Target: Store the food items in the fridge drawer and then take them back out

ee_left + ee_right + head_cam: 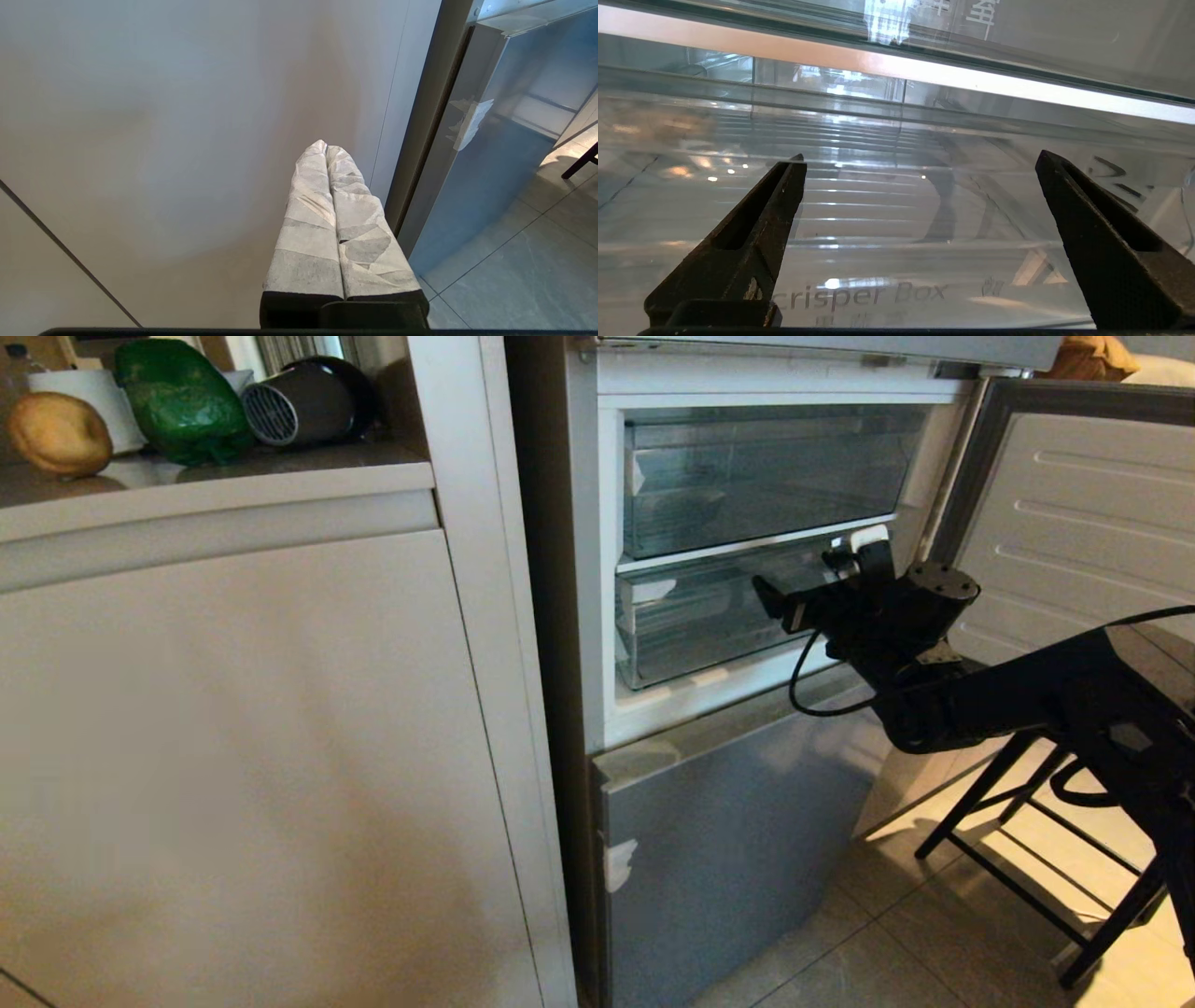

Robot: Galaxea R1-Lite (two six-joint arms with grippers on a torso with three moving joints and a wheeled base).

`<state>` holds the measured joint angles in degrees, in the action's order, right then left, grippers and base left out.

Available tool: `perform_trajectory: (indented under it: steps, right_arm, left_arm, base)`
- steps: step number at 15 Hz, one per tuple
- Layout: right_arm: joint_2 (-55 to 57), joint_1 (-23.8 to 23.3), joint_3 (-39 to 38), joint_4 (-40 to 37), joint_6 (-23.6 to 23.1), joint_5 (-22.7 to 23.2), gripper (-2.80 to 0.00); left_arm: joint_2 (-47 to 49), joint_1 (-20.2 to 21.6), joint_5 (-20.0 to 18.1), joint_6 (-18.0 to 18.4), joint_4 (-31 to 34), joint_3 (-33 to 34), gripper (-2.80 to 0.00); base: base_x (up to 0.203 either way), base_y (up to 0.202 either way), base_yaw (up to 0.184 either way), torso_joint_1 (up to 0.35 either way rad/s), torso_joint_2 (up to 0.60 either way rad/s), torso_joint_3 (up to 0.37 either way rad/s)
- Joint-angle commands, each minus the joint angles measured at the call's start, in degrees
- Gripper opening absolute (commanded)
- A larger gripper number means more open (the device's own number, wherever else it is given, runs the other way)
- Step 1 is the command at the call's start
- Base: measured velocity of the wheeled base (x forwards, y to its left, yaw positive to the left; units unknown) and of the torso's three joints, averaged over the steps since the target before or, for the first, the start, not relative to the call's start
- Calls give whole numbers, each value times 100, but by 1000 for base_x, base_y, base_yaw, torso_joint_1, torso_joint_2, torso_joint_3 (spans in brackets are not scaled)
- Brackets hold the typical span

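Both food items lie on the countertop at the upper left: a tan potato and, to its right, a glossy green bell pepper. The fridge stands open with two clear drawers, one above the other. My right gripper is open and empty, close in front of the lower fridge drawer. In the right wrist view its dark fingers spread wide before the drawer's clear front, marked "crisper Box"; the ridged floor shows through. My left gripper is shut, its white-wrapped fingers pressed together, parked low facing the cabinet.
A black round appliance and a white cup share the counter with the food. The beige cabinet door fills the left. The open fridge door and a black stool stand at right; a silver lower door is shut.
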<state>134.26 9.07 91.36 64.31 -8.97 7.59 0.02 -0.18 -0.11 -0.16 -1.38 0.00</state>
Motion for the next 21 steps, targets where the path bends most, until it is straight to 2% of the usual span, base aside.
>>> perform_trajectory:
  steps: [1, 10, 14, 21]
  right_arm:
    - [-136, -2, -153, 54, -8, 6, 0]
    - [-577, -28, -1200, 537, 1, 11, 0]
    - [-392, -42, -999, 392, 13, 15, 0]
    - [22, -186, -37, -111, 18, 24, 0]
  left_arm:
    - [-2, 1, 2, -2, -3, 62, -280]
    - [5, 1, 2, -2, -3, 62, -280]
    - [-2, 1, -7, -2, -3, 62, -280]
    - [-2, 1, 2, -2, -3, 62, -280]
  base:
    - [0, 0, 0, 0, 0, 0]
    - [0, 0, 0, 0, 0, 0]
    - [0, 0, 0, 0, 0, 0]
    - [0, 0, 0, 0, 0, 0]
